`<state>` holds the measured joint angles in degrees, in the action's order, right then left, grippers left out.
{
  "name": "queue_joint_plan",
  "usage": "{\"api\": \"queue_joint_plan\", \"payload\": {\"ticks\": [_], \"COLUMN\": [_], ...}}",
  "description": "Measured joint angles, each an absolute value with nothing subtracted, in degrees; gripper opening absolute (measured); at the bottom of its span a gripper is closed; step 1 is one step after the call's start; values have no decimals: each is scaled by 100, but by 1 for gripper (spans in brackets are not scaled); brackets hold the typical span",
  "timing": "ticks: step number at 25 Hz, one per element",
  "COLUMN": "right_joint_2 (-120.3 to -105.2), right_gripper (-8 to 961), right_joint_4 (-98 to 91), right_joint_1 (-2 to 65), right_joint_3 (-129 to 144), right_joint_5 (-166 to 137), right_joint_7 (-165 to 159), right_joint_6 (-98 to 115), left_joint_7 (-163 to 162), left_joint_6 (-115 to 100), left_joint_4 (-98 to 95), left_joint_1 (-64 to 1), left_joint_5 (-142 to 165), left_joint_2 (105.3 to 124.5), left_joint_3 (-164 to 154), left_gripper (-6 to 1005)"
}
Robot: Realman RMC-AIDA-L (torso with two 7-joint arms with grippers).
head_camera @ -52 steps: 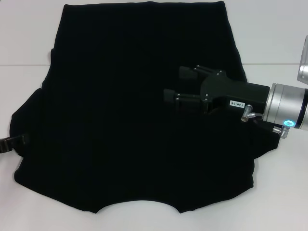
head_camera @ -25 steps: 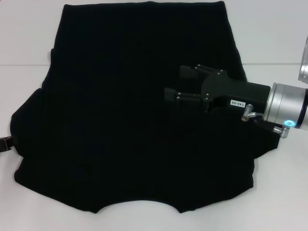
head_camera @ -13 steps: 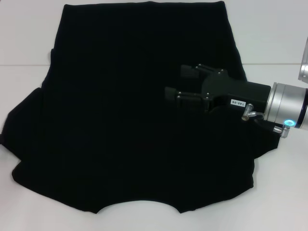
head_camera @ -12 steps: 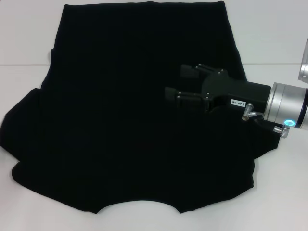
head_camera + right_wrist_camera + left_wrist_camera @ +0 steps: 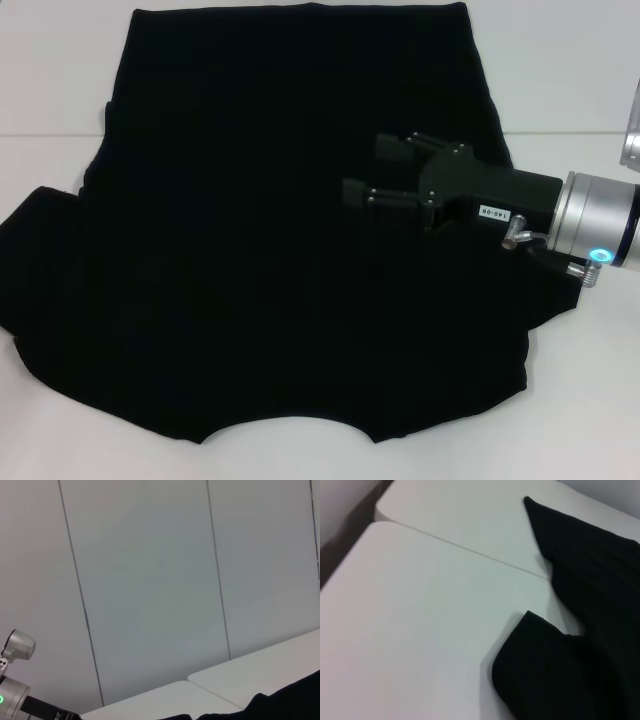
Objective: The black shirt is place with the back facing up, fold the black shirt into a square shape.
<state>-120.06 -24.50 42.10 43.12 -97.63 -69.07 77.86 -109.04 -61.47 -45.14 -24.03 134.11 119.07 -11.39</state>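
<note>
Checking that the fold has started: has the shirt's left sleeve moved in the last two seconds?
Yes. The black shirt's left sleeve has spread outward to the head view's left edge. The right gripper stays put.

A small white label (image 5: 493, 213) on the right gripper (image 5: 372, 172) is illegible.

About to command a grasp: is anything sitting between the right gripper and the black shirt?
Nothing visible. The right gripper hangs directly over the black shirt, fingers spread, only bare fabric around it.
</note>
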Motion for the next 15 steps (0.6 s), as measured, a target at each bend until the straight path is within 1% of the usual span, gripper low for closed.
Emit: {"api": "queue_joint_plan", "payload": {"ticks": [15], "right_joint_2": [-12006], "right_gripper": [916], "right_joint_4": [-2451], "right_joint_1": [4215], "right_joint_3": [4314], "right_joint_5": [-9755], "right_joint_7": [-6894], "right_joint_6": [7778], "left_joint_7": [-10913], "left_joint_6": [-6177], "left_joint_4": [-4617], "left_joint_1": [-2262], "left_joint_5": [13375], "left_joint_2": [11923], "left_joint_3": [-913], "left_gripper": [30]}}
